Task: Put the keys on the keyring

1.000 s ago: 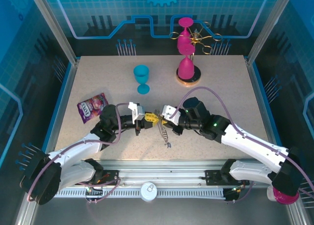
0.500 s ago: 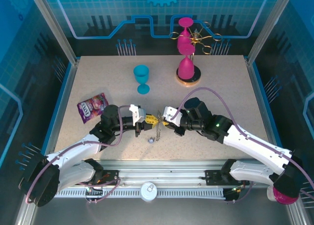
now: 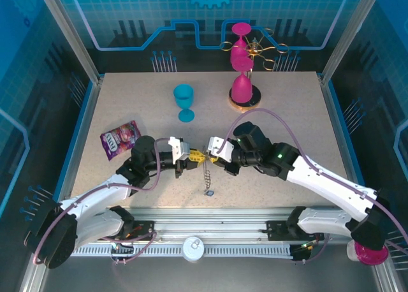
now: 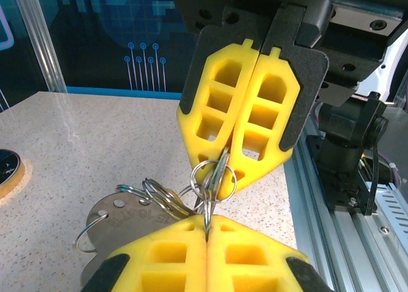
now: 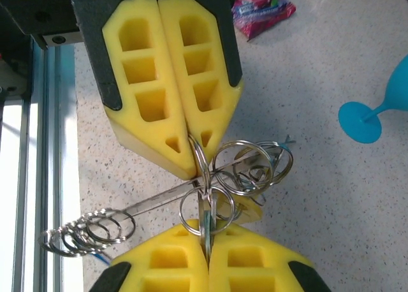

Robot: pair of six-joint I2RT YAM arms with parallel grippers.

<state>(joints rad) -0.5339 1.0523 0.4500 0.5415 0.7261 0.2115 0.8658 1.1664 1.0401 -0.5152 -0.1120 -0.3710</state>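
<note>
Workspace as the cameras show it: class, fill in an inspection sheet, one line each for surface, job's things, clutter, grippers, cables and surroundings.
Surface: speckled beige table, no spills seen.
Job's things: keyring, a bunch of linked rings, held off the table between both grippers; chain hangs from it; a silvery key lies among the rings.
Clutter: blue goblet upright; purple packet lying flat at the left; pink goblets on a stand at the back.
Grippers: left gripper and right gripper tip to tip, jaws of both shut on the keyring.
Cables: purple cable arcs over the right arm, one loops along the left; neither snagged.
Surroundings: blue panelled walls; metal rail at the near edge.
</note>
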